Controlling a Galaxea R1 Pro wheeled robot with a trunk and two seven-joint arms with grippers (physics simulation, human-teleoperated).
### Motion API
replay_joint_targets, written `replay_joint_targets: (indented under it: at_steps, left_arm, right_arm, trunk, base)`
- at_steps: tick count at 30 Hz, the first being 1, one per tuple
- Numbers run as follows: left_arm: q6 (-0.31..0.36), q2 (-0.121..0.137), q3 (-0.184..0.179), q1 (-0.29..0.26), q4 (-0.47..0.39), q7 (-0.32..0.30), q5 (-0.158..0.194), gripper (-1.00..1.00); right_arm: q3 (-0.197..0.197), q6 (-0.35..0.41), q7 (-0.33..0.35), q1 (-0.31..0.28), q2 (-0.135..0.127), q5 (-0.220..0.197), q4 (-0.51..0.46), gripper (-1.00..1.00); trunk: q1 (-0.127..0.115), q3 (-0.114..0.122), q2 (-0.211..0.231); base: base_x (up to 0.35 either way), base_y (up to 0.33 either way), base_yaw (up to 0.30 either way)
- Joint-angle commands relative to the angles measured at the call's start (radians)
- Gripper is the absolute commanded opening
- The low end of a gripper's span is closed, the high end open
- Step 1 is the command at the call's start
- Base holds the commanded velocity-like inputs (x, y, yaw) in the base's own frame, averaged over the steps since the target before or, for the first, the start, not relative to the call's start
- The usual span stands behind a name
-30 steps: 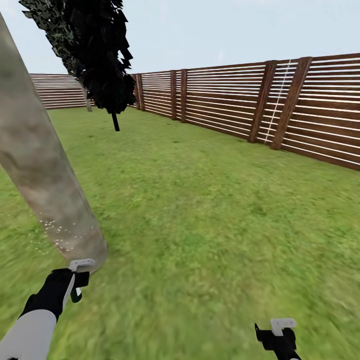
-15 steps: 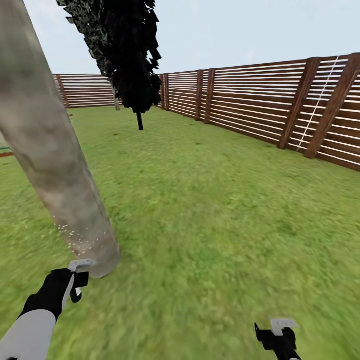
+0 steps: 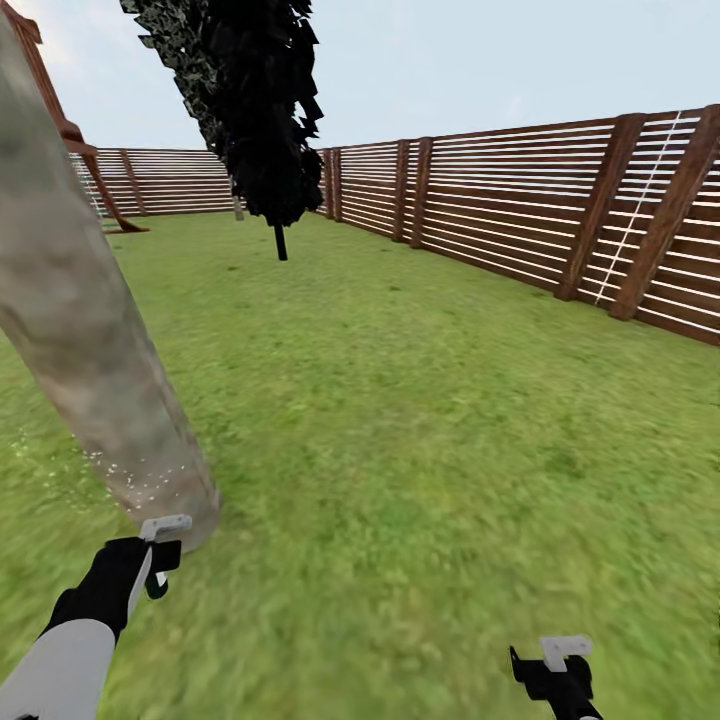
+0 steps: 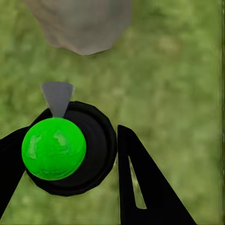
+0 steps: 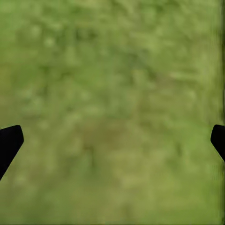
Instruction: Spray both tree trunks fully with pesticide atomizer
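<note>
Left hand (image 4: 70,154) clamped on pesticide atomizer (image 4: 70,149): black round body, bright green top, grey nozzle aimed at base of tree trunk (image 3: 95,350). Head view: left hand (image 3: 150,565) at 7 o'clock, just beside trunk foot. Trunk leans up toward 11 o'clock; pale pesticide (image 3: 130,480) specks dot lower bark. Right hand (image 3: 555,670) at 5 o'clock, fingers (image 5: 9,140) spread wide, holds nothing, hangs over grass (image 3: 430,420). Dark narrow tree (image 3: 255,120) at 11 o'clock. Slat fence (image 3: 520,215) runs from 12 to 3 o'clock.
</note>
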Motion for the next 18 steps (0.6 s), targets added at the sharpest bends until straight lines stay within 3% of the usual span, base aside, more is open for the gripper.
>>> replay_joint_targets:
  at_steps: [1, 10, 18]
  left_arm:
    - [-0.007, 0.000, 0.001, 0.000, 0.000, 0.000, -0.001, -1.00]
    - [-0.010, 0.008, 0.002, 0.000, 0.004, 0.001, 0.000, -1.00]
    - [-0.015, 0.006, 0.002, 0.000, 0.010, 0.001, 0.001, -1.00]
  right_arm:
    - [0.000, 0.000, 0.000, 0.000, 0.001, 0.000, 0.001, 1.00]
    - [0.000, 0.000, 0.000, 0.000, 0.001, 0.000, 0.000, 1.00]
    - [0.000, 0.000, 0.000, 0.000, 0.001, 0.000, 0.000, 1.00]
  trunk:
    - [0.000, 0.000, 0.000]
    - [0.000, 0.000, 0.000]
    - [0.000, 0.000, 0.000]
  base:
    - [0.000, -0.273, 0.158]
    - [0.100, -0.272, 0.269]
    - [0.218, -0.217, 0.277]
